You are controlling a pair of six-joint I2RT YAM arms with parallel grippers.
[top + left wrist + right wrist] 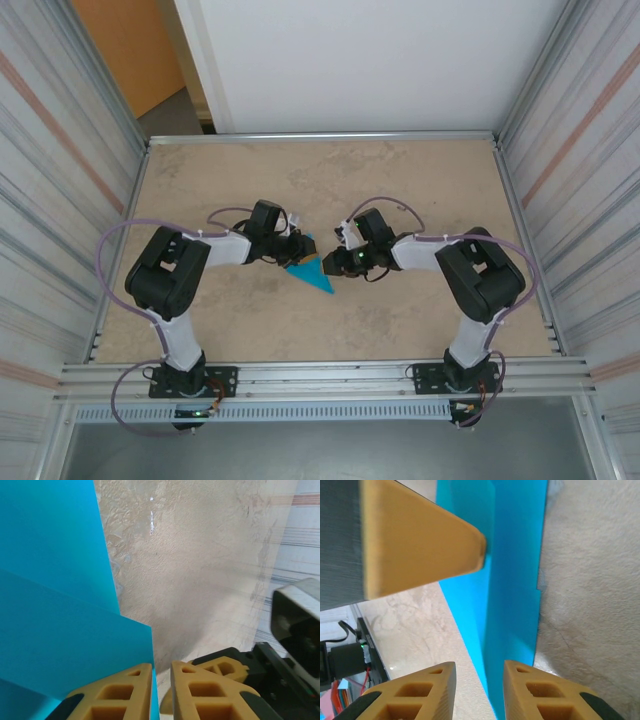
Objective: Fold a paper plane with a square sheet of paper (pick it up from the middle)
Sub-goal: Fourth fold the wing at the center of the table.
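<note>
The folded teal paper (312,277) is laid flat just ahead of both grippers, its long axis running straight out from the right gripper (479,669), whose jaws are parted over it; the left gripper (161,669) is held narrowly open at its edge

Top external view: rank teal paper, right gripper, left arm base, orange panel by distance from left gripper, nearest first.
From the left gripper:
1. teal paper, at its fingertips, mid-scene.
2. right gripper, just across the paper, to the right.
3. left arm base, bottom left of the view.
4. orange panel, beyond the far left corner.
</note>
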